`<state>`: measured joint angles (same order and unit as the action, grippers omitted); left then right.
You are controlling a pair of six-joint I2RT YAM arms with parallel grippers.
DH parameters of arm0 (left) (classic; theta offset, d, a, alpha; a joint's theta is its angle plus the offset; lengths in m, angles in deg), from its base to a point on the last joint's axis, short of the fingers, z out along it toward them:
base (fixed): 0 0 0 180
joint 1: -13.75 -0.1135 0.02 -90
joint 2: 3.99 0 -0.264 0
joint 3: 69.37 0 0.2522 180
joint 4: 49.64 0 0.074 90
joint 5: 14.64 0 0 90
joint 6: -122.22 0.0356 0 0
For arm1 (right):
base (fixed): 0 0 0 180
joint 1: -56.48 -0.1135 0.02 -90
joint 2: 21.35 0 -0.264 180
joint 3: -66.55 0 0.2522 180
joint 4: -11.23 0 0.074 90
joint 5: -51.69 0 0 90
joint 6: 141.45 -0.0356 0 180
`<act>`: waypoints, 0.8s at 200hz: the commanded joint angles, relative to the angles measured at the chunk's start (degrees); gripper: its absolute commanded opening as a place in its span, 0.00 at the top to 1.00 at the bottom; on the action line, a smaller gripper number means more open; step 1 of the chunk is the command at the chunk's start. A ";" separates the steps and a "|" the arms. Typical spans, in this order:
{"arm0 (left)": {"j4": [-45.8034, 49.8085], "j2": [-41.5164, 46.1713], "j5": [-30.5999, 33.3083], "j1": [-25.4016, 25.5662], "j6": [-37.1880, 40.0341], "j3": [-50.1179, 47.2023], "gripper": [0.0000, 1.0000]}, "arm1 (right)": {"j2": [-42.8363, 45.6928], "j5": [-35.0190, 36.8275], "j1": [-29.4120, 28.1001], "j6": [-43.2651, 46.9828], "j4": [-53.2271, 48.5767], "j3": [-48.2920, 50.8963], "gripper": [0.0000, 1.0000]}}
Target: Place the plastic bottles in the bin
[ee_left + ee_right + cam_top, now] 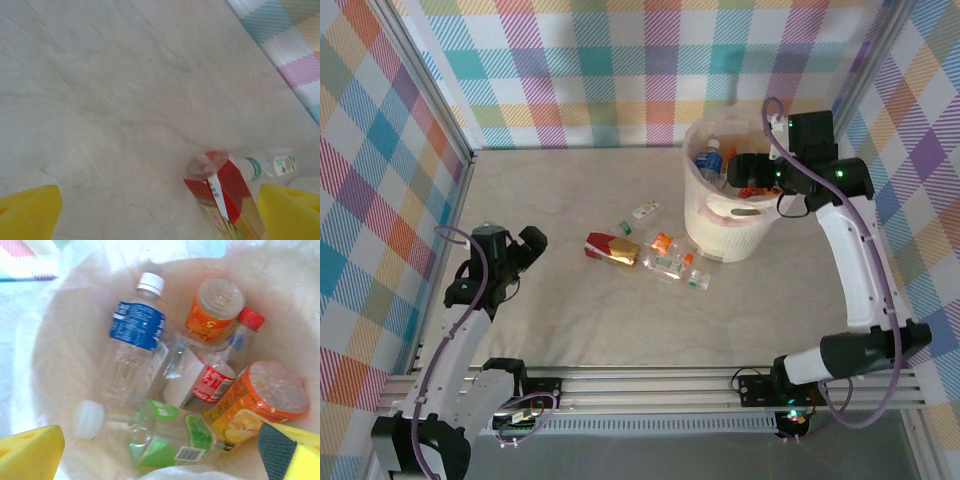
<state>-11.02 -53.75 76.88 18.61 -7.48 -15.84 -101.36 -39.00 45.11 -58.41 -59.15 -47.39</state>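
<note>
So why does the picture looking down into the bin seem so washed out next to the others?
Right wrist view: overexposed, so the pale bin glares white and the bottles look soft. Left wrist view: low contrast, with the red-labelled bottle blurred up close. Top view: the sharpest, evenly lit, with only faint shadows on the table.

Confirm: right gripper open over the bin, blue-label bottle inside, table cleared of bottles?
Wrong on the table: the top view shows several bottles lying on it, left of the bin. Rest stands: right gripper open over the bin, blue-label bottle inside.
</note>
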 commanded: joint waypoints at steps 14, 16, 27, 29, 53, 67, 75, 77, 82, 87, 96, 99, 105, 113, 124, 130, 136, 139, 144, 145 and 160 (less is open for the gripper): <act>-2.61 -3.22 2.35 6.64 -5.75 -0.12 0.00 | 4.66 -4.17 -1.19 -3.06 2.30 3.63 0.00; -2.71 -3.59 2.70 7.15 -6.05 -0.02 0.00 | 4.92 -4.11 -1.19 -3.23 2.33 3.91 0.00; -3.16 -5.81 4.66 10.46 -7.44 0.65 0.00 | 6.32 -3.14 -1.18 -4.27 2.51 5.45 0.00; -3.22 -6.19 5.04 11.03 -7.77 0.81 0.00 | 6.57 -2.97 -1.19 -4.46 2.53 5.72 0.00; -3.49 -12.69 9.25 17.98 -11.18 3.48 0.00 | 10.43 -0.86 -1.19 -7.33 3.76 9.98 0.00; -3.50 -17.06 11.30 21.51 -13.04 5.54 0.00 | 12.88 -0.64 -1.19 -8.46 5.05 12.95 0.00; -3.59 -19.51 12.32 23.25 -14.07 6.68 0.00 | 14.20 -0.68 -1.19 -8.85 5.66 14.46 0.00; -3.57 -20.07 12.55 23.61 -14.28 7.07 0.00 | 14.53 -0.71 -1.19 -9.03 5.76 14.83 0.00; -3.66 -21.63 13.00 24.51 -14.92 7.79 0.00 | 15.27 -0.59 -1.19 -9.25 6.03 15.61 0.00; -3.52 -23.07 13.43 25.30 -15.58 8.64 0.00 | 15.81 -0.55 -1.19 -9.53 6.21 16.36 0.00; -3.55 -25.41 14.17 26.50 -16.78 10.03 0.00 | 16.64 -0.28 -1.19 -9.87 6.35 17.62 0.00; -3.63 -26.19 14.43 26.82 -17.16 10.43 0.00 | 16.85 -0.16 -1.19 -9.91 6.40 17.96 0.00; -3.52 -27.76 14.92 27.42 -17.94 11.43 0.00 | 17.18 -0.04 -1.20 -10.03 6.28 18.59 0.00; -3.48 -29.55 15.31 28.10 -19.09 12.67 0.00 | 17.34 0.06 -1.19 -10.09 6.26 19.20 0.00; -3.76 -31.96 15.59 28.73 -20.34 14.10 0.00 | 17.38 0.10 -1.19 -10.34 6.01 19.96 0.00; -4.03 -33.16 15.73 29.09 -20.70 14.75 0.00 | 17.39 0.08 -1.19 -10.63 5.78 20.27 0.00; -4.24 -34.31 15.99 29.35 -21.24 15.42 0.00 | 17.26 -0.05 -1.19 -10.83 5.63 20.62 0.00; -4.32 -34.63 16.18 29.45 -21.48 15.69 0.00 | 17.25 -0.14 -1.19 -10.95 5.60 20.76 0.00; -4.38 -35.59 16.35 29.58 -22.15 16.18 0.00 | 17.24 -0.47 -1.19 -11.10 5.72 21.08 0.00; -4.47 -35.72 16.34 29.63 -22.29 16.28 0.00 | 17.29 -0.50 -1.19 -11.12 5.77 21.12 0.00; -4.80 -37.87 16.47 29.68 -23.82 17.25 0.00 | 17.45 -1.60 -1.19 -11.17 6.47 22.15 0.00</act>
<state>-15.11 -88.96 90.82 47.66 -27.11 -1.17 -84.25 -39.46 44.12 -68.21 -54.62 -26.70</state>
